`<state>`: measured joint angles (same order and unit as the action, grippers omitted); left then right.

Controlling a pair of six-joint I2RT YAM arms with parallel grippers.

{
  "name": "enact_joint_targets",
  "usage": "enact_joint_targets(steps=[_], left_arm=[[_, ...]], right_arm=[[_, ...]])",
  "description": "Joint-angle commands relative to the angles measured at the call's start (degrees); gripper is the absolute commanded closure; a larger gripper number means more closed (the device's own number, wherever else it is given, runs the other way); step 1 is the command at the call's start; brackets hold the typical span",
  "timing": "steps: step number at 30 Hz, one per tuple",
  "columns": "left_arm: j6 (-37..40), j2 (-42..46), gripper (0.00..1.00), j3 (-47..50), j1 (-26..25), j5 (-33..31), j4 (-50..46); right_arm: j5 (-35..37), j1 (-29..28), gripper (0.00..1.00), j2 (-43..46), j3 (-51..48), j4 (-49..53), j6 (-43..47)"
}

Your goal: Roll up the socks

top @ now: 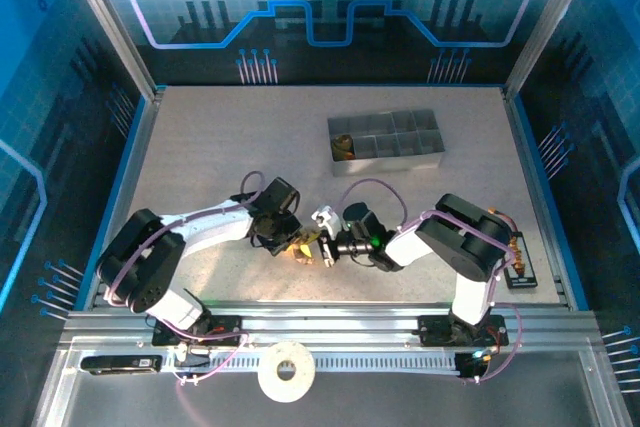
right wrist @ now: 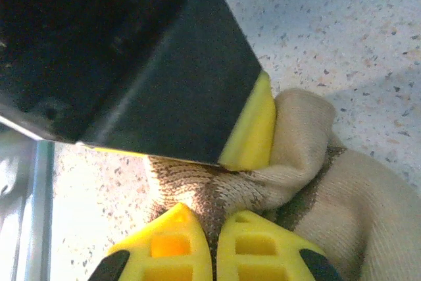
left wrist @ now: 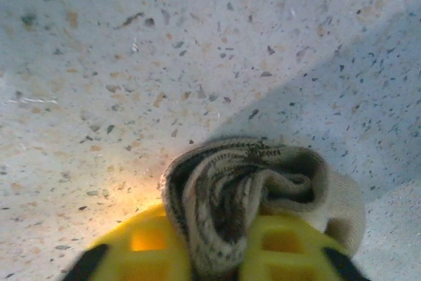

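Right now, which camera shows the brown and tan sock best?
Left wrist: the sock, bunched and patterned, shows clearly. Right wrist shows it partly behind the left claw; top view, barely a tiny scrap.

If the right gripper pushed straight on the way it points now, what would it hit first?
Probably the left gripper, close ahead across the sock that the right gripper pinches; the gap is hard to judge.

Between my left fingers (left wrist: 141,245), bright yellow with black bases, the sock (left wrist: 223,189) shows tan knit crossed by dark brown stripes, its cuff plain cream-tan. My right fingers (right wrist: 263,248) are the same yellow, with tan fabric and a brown band just above them. Beyond the jaws the table (left wrist: 197,44) is pale grey, flecked with brown and black specks.
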<state>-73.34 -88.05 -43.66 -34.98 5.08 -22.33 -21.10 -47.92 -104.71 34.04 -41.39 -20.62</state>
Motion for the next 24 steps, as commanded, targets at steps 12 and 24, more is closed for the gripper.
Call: enact_joint_targets(steps=[12, 24], left_arm=[[-19.3, 13.4, 1.00, 10.7, 1.8, -3.4, -27.4], [-17.6, -6.4, 1.00, -3.4, 1.4, -1.8, -29.9]], right_arm=[[4.0, -5.3, 0.67, -4.3, 27.5, 42.2, 40.5], [23.9, -17.8, 0.45, 14.8, 6.2, 23.7, 22.3]])
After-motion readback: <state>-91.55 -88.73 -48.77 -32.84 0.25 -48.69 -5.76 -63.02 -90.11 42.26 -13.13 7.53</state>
